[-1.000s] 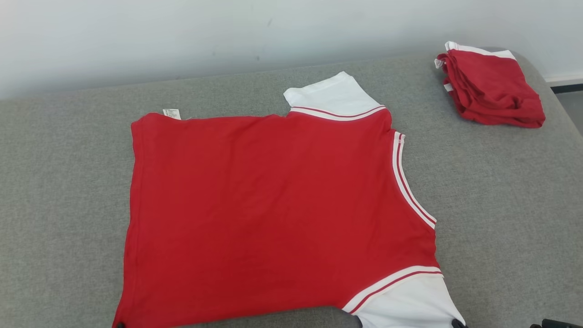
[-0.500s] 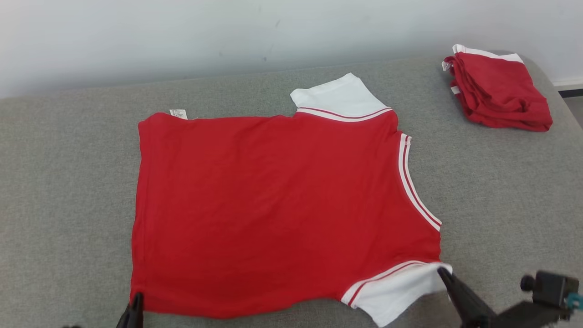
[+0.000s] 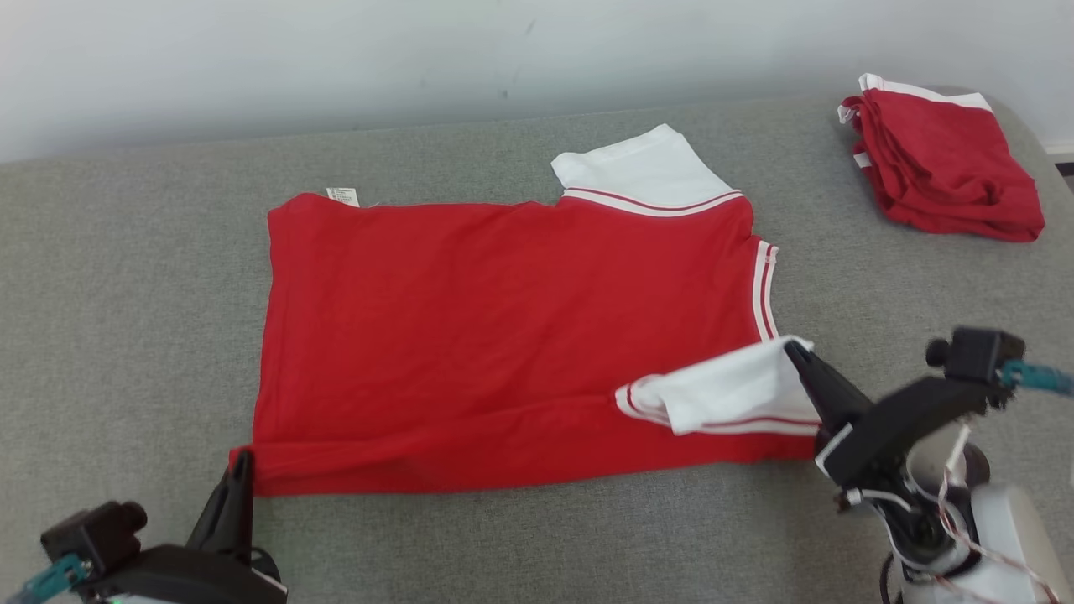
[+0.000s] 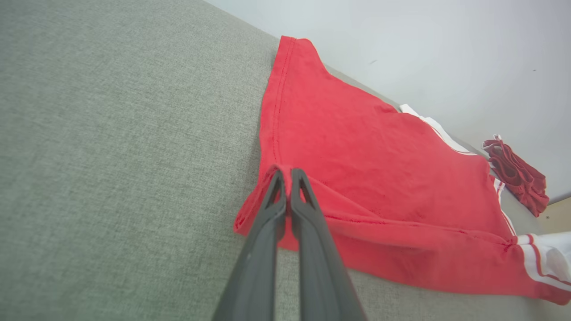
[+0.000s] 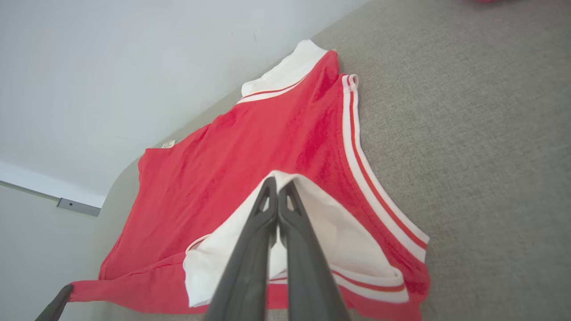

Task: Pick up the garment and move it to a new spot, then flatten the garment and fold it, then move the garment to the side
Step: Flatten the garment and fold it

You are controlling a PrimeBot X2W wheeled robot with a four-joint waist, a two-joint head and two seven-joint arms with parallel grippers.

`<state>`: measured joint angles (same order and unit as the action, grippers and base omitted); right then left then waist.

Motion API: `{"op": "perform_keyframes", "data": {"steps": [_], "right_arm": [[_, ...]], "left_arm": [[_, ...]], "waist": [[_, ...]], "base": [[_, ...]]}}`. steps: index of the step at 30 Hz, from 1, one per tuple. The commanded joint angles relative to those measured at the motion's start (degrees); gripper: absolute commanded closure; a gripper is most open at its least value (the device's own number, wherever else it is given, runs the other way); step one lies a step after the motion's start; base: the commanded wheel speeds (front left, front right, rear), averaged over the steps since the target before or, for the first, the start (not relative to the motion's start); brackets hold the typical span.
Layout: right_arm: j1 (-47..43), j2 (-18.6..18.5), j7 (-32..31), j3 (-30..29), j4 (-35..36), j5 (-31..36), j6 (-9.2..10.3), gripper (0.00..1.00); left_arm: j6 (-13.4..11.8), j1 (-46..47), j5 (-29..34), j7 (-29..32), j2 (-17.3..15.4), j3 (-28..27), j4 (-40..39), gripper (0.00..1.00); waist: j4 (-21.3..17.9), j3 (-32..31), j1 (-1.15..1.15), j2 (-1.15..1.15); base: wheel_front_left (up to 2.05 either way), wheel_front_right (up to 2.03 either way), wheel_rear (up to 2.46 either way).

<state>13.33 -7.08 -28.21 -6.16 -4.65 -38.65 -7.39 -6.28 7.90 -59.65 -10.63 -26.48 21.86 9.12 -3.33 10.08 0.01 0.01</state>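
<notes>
Fold stage, first fold well under way. Red short-sleeved shirt with white sleeves and striped trim (image 3: 503, 319) lies spread mid-way across the grey woven-fabric cushion (image 3: 126, 335), neck end toward my right, hem toward my left.

My left gripper (image 3: 242, 460) has its jaws pressed together on the near hem corner, with red cloth pinched at the tips. My right gripper (image 3: 793, 351) is clamped tight on the near white sleeve (image 3: 722, 394), which is raised and turned inward over the red body. The near long edge between the two grips is off the cushion and turned in over the body.

The far white sleeve (image 3: 638, 172) lies flat. A small white care label (image 3: 342, 195) pokes out at the far hem corner. A folded red-and-white garment stack (image 3: 948, 168) sits well apart at the far right corner of the cushion, touching nothing I hold.

Progress, my read:
- Pick-up and move to the new spot look done.
- Flattening looks done; the body is smooth with few wrinkles.
- Folding is under way, with the near edge only partly over.

Left to do:
- Carry the near edge in to the middle of the shirt and lay it down.
- Deal with the far sleeve.
- Probably fold again to shorten it.
- Shift the bundle to the side.

The hem is blurred at my left tips, so I cannot tell whether I hold one layer or both.
</notes>
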Motion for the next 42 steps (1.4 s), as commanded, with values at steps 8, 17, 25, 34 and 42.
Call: {"op": "perform_keyframes", "data": {"steps": [8,17,25,34,42], "right_arm": [[12.61,-1.24,4.42,2.86,-15.70,2.80,-0.13,1.00],[19.01,-2.02,13.80,6.16,-27.77,2.43,-0.14,0.10],[15.77,-7.25,24.32,15.12,-25.86,1.88,-0.14,0.00],[6.77,-14.92,30.04,20.89,-20.84,0.39,-0.13,0.00],[3.00,-15.59,30.86,20.42,-20.45,2.12,-0.13,0.00]], "left_arm": [[1.19,6.47,0.90,1.65,1.04,1.33,4.42,1.00],[2.71,11.12,2.45,0.89,2.13,2.56,10.17,0.58],[3.11,9.72,4.11,-2.94,2.80,1.38,11.92,0.00],[0.77,2.25,7.77,-4.42,2.13,0.13,6.81,0.00],[-1.23,-0.65,9.26,-3.61,1.81,1.30,4.53,0.00]], "waist": [[1.37,0.80,-0.01,-0.01],[1.64,1.18,-0.01,-0.01],[0.74,-0.30,-0.01,-0.01],[0.01,-0.66,-0.01,-0.01],[-0.30,0.85,-0.01,-0.01]], "base": [[0.00,0.00,0.00],[0.00,0.00,0.00],[0.00,0.00,0.00],[0.00,0.00,0.00],[0.00,0.00,0.00]]}}
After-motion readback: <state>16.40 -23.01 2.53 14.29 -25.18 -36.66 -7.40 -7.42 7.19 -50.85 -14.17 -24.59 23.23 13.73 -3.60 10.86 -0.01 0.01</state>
